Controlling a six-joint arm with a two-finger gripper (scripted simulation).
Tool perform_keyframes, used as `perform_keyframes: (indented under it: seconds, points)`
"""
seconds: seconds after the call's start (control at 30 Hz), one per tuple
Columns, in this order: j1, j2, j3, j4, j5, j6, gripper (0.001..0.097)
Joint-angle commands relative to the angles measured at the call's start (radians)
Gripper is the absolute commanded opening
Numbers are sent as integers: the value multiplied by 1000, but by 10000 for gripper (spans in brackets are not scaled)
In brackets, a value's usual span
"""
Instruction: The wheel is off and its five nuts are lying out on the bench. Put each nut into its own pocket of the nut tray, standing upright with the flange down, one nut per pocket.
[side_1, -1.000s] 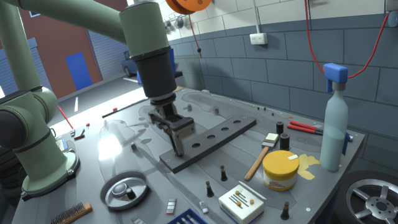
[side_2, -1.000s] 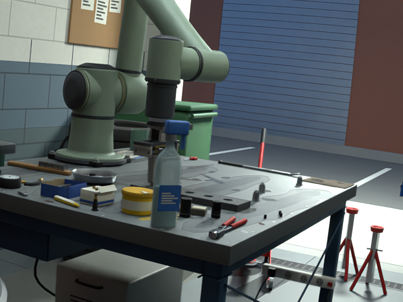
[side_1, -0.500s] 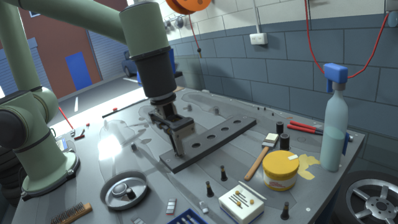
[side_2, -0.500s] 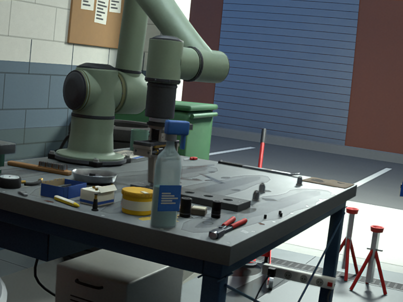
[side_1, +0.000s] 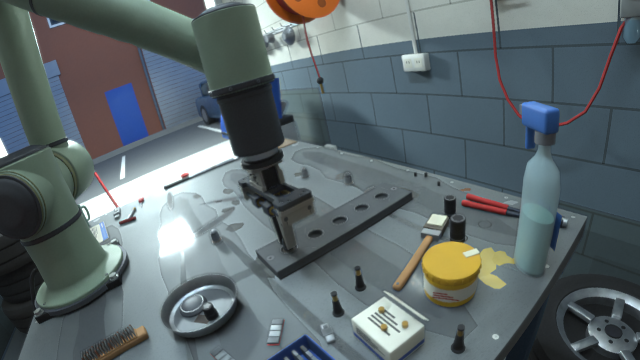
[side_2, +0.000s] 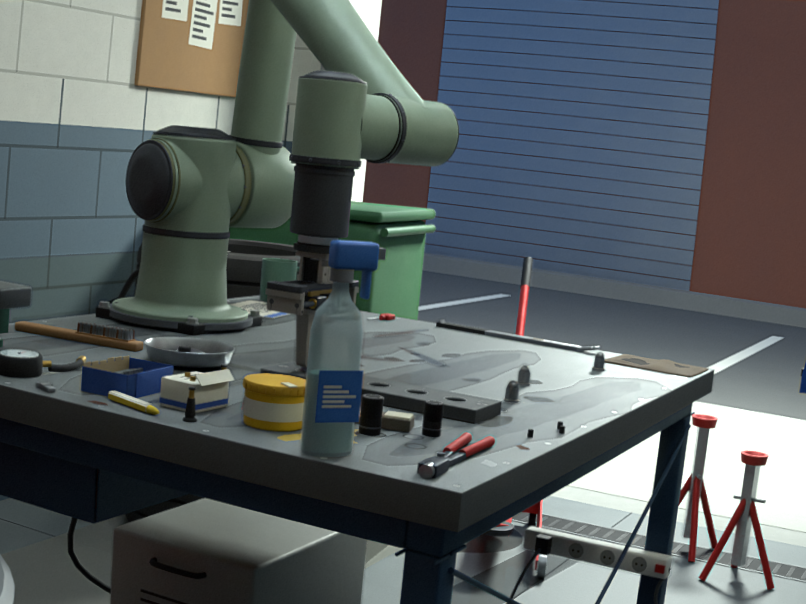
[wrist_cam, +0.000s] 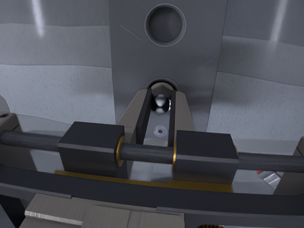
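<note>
A shiny nut (wrist_cam: 161, 103) sits at the end pocket of the dark nut tray (side_1: 336, 223), between my fingers. My gripper (side_1: 291, 244) stands upright over that near end of the tray, and its fingers are closed on the nut. The other pockets (wrist_cam: 165, 24) along the tray look empty. Loose nuts lie on the bench behind the tray (side_1: 347, 177) (side_1: 303, 173), and one lies left of it (side_1: 215, 236). In the second side camera the spray bottle hides my fingertips.
A round metal dish (side_1: 200, 305) lies near the front left. A yellow-lidded tub (side_1: 451, 273), a brush (side_1: 421, 248) and a spray bottle (side_1: 537, 200) stand right of the tray. Small black valve stems (side_1: 359, 278) and a white box (side_1: 388, 328) sit in front.
</note>
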Motion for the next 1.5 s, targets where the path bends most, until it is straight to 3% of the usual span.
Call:
perform_keyframes:
  seconds: [0.0, 1.47]
  points:
    - [0, 0, 1, 0, 0, 0, 39]
    - [0, 4, -1, 0, 5, 0, 59]
